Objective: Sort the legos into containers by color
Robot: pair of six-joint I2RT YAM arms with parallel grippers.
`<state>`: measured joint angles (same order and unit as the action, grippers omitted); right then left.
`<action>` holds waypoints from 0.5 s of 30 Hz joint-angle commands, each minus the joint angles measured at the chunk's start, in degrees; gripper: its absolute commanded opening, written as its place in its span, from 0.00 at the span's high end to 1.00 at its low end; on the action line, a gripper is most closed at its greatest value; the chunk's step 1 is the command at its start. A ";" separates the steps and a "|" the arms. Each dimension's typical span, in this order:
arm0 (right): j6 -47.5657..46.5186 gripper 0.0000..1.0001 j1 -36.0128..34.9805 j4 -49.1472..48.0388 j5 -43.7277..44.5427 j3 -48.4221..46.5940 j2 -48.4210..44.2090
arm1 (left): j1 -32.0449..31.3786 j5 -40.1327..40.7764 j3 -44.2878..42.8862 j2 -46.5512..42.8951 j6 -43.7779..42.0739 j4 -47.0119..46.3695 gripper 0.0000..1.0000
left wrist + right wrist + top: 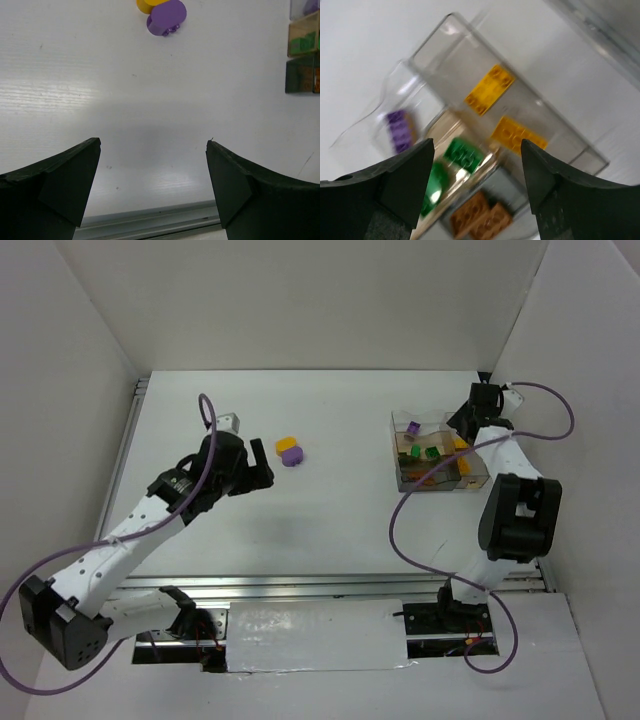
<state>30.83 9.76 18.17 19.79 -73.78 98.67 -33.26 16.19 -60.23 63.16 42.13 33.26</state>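
Table: a white flat tabletop with a metal rail along its near edge.
Left pincer: black two-finger gripper, over the left half of the table. Its jaws are spread wide with nothing between them. It points toward the loose bricks and stands apart from them.
Right pincer: black two-finger gripper, by the right edge toward the far right corner, over the box. Its jaws are wide and empty.
Container: a small clear plastic box with square compartments, near the right edge toward the far right corner.
Bricks in the box: two yellow bricks in the long compartment, two green bricks, orange-brown bricks and one purple brick, blurred.
Loose bricks: a yellow brick and a purple brick, touching, on the table left of centre, toward the far edge.
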 commanded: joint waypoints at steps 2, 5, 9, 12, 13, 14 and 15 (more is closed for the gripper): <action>3.10 0.22 -6.23 -1.47 -6.07 7.22 -19.69 | 3.90 -2.39 -5.59 7.75 2.17 -2.93 0.00; 2.75 0.05 -13.00 -4.81 -16.07 15.49 -30.24 | 5.56 -1.95 -10.69 15.84 2.08 -2.32 0.00; 4.85 0.00 -18.80 -11.13 -28.31 28.47 -39.60 | 6.71 -4.40 -17.89 26.65 1.38 -3.63 0.00; 4.86 0.00 -20.21 -10.71 -32.62 32.98 -44.08 | 6.80 -0.47 -24.73 34.12 1.90 -1.89 0.01; 4.68 0.00 -20.91 -9.05 -33.32 33.61 -46.01 | 6.80 0.50 -26.68 36.14 1.99 -1.01 0.00; 4.42 0.00 -21.18 -8.42 -34.02 34.13 -47.16 | 6.80 1.30 -28.96 40.77 2.17 0.13 0.00; 4.07 0.00 -21.27 -6.85 -34.64 35.01 -48.21 | 6.80 2.52 -33.42 43.17 3.21 2.93 0.00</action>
<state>34.94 -10.63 10.22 -9.19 -40.53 52.82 -26.63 15.18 -85.84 100.97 43.92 32.86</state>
